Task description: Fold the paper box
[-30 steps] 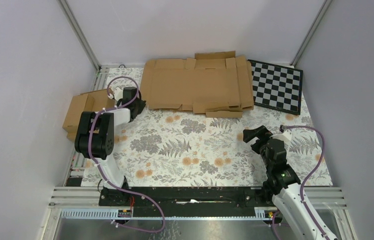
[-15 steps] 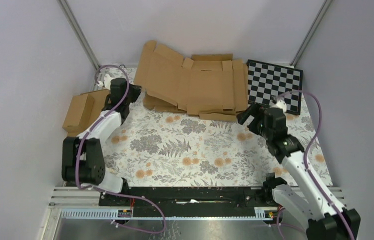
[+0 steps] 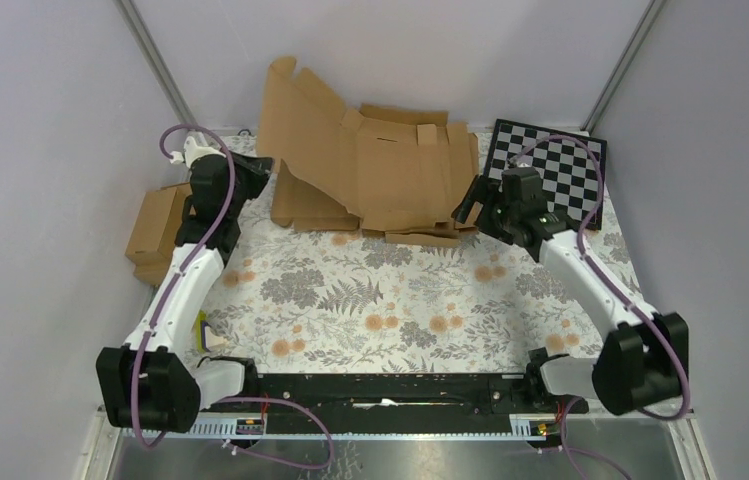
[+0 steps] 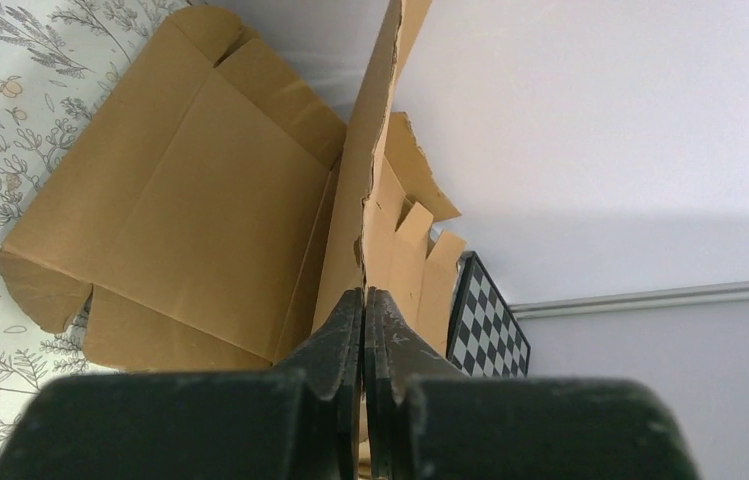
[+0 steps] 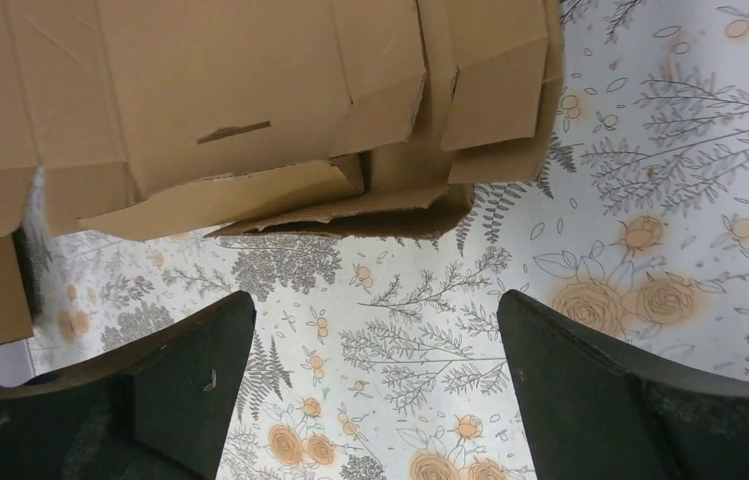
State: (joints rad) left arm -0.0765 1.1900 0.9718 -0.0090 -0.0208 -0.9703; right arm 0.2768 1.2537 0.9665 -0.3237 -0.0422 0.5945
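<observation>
Cardboard fills the far middle of the desk (image 3: 380, 290). The paper box (image 3: 390, 170), an unfolded brown die-cut sheet with flaps, lies there on top of another flat cardboard blank (image 4: 180, 210). Its left side is raised steeply off the pile, while its right side lies low near the checkerboard (image 3: 550, 170).

The left gripper (image 4: 363, 295) is clenched on the near left edge of the raised sheet, fingers pressed together with the corrugated edge pinched between them. In the left wrist view the held sheet runs up edge-on from the fingertips.

The right gripper (image 5: 375, 300) is spread wide and grasps nothing. It hovers over the flowered desk just beside the near right corner of the cardboard pile, apart from it, with both fingers (image 5: 570, 350) clear of the flaps.

Two small brown boxes (image 3: 155, 225) sit at the left edge of the desk, beside the left arm.
</observation>
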